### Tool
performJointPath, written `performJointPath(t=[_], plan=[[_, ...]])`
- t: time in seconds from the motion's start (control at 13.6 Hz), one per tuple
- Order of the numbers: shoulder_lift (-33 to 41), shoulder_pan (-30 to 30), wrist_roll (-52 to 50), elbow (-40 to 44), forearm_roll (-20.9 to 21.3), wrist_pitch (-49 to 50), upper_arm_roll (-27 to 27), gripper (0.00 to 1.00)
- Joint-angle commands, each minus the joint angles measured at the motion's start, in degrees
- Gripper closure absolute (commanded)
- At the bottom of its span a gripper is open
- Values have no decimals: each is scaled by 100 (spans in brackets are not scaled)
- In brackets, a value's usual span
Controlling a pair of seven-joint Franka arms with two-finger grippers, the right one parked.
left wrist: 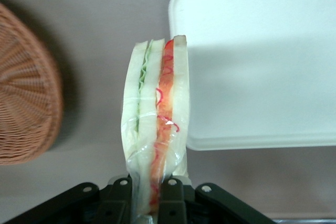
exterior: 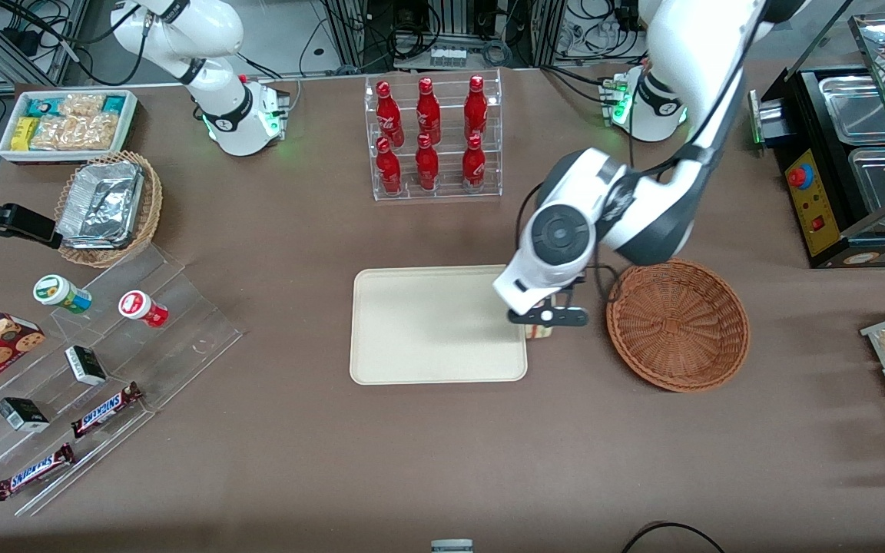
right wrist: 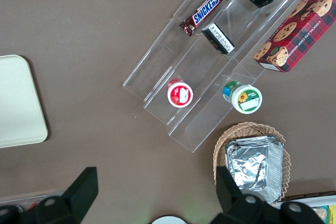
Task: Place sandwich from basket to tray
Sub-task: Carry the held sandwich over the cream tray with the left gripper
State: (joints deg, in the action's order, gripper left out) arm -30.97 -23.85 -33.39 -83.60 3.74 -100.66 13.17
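Observation:
My left gripper [exterior: 541, 321] is shut on the clear-wrapped sandwich [left wrist: 156, 124], a pale wedge with red and green filling. It holds the sandwich above the table, at the edge of the cream tray [exterior: 427, 326] on the side toward the basket. In the front view only a small part of the sandwich [exterior: 538, 332] shows under the gripper. The reddish-brown woven basket [exterior: 677, 324] stands beside it, toward the working arm's end, with nothing in it. In the left wrist view the tray [left wrist: 262, 72] and the basket [left wrist: 26, 98] lie on either side of the sandwich.
A clear rack of red bottles [exterior: 433, 138] stands farther from the front camera than the tray. A clear stepped shelf with snack bars and cups [exterior: 97, 346] and a tan basket with foil trays [exterior: 108, 207] lie toward the parked arm's end. A black warmer [exterior: 850, 161] stands toward the working arm's end.

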Motion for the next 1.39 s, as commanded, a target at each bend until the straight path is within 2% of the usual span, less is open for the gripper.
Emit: performJointPath(t=[0.0,0.22,0.73,0.95,1.32], plan=[[-759,-295,-238,984,-66,169,-52,100],[-1217,-445,-326,1520,-303,-23,-52,100],[-1833,-911,-801,1741,-216,-849,-122,100],[-1991,-973,-827,1741,108,-1079,-122,100],[-2141,-1087,-888,1741,416,-1219,-122,100]])
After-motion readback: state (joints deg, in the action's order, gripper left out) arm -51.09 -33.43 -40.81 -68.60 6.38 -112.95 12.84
